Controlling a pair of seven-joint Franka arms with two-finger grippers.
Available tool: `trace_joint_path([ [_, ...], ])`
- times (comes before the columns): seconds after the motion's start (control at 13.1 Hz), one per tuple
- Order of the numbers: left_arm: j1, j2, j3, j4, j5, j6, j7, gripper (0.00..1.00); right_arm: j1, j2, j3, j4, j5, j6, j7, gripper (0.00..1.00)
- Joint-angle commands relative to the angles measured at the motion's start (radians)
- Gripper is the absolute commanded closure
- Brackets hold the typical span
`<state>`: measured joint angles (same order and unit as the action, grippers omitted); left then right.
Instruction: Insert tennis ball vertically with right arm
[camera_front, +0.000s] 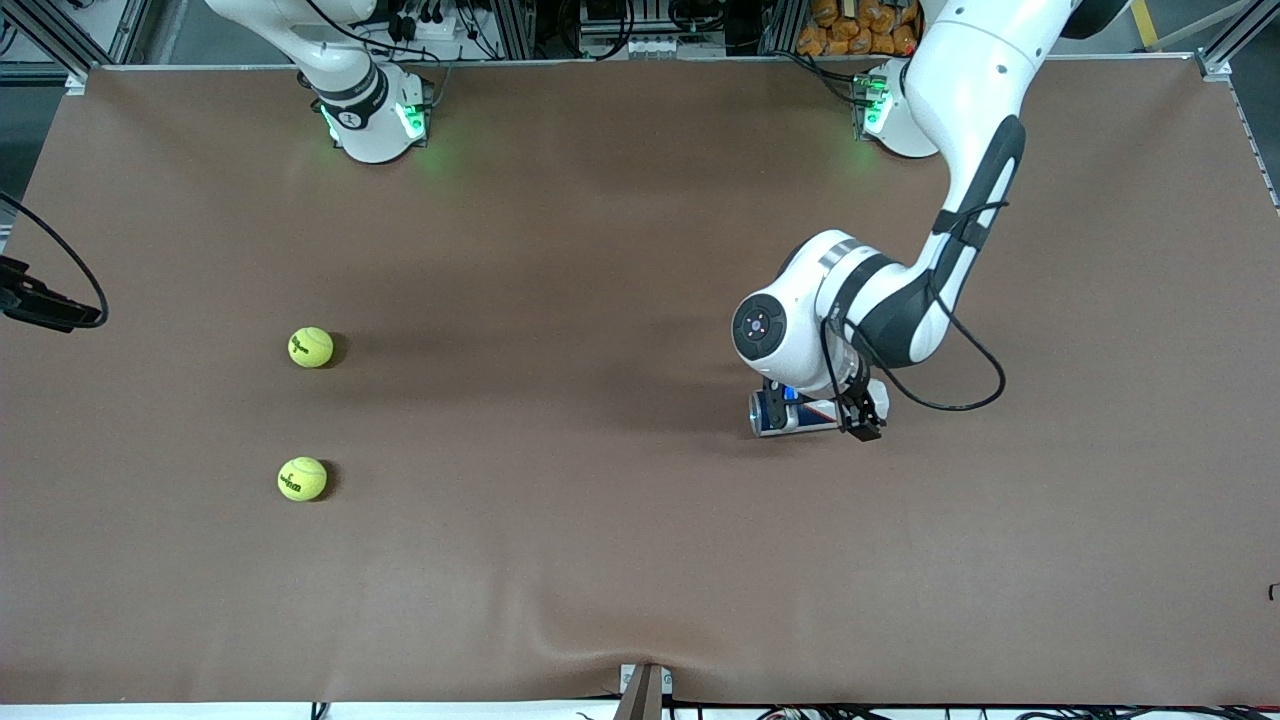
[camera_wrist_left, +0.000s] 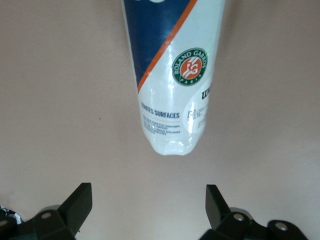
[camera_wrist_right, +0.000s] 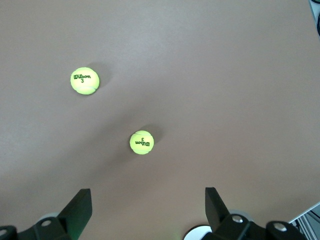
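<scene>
Starting at the right arm's end of the worktop (camera_front: 620, 560), two Wilson tennis balls are sitting well apart from each other: the farther tennis ball (camera_front: 310, 347) and the nearer tennis ball (camera_front: 302, 479), both lying free on the brown surface. The right tool (camera_wrist_right: 148, 210) is hanging high above them with its jaws spread wide, grasping nothing; in the front view only the right arm (camera_front: 350, 80) near its base and the tool's fingers are showing, so the rest of that arm is waiting up out of frame.

Moving across toward the left arm's end, the left arm (camera_front: 900, 300) is reaching down over the tennis ball can (camera_front: 795, 412), which is lying on its side. The left tool (camera_wrist_left: 148, 207) is hovering just above the can's closed end with its jaws released and straddling nothing yet.

Now the risks, as I'm reading it. The can is round and lying flat, so a pinch that is off-centre could be sending it rolling away. I can't quite make out whether its mouth is open. If it isn't stood upright and held steady, a ball dropped from above could be bouncing off the rim. The balls themselves could be squirting out of a poor grasp.
</scene>
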<state>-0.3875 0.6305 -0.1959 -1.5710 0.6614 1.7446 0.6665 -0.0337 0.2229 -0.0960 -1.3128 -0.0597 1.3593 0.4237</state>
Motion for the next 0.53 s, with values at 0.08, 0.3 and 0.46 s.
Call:
trace_joint_path([
  [0.08, 0.001, -0.009, 0.001, -0.067, 0.038, 0.073, -0.015, 0.00, -0.002, -0.019, 0.002, -0.044, 0.020, 0.030, 0.012, 0.00],
  [0.3, -0.013, 0.018, 0.001, -0.075, 0.067, 0.087, -0.059, 0.00, -0.002, -0.128, 0.002, -0.218, 0.020, 0.151, 0.020, 0.00],
  [0.46, -0.019, 0.034, 0.001, -0.081, 0.096, 0.087, -0.087, 0.00, 0.003, -0.158, 0.004, -0.266, 0.020, 0.191, 0.049, 0.00],
])
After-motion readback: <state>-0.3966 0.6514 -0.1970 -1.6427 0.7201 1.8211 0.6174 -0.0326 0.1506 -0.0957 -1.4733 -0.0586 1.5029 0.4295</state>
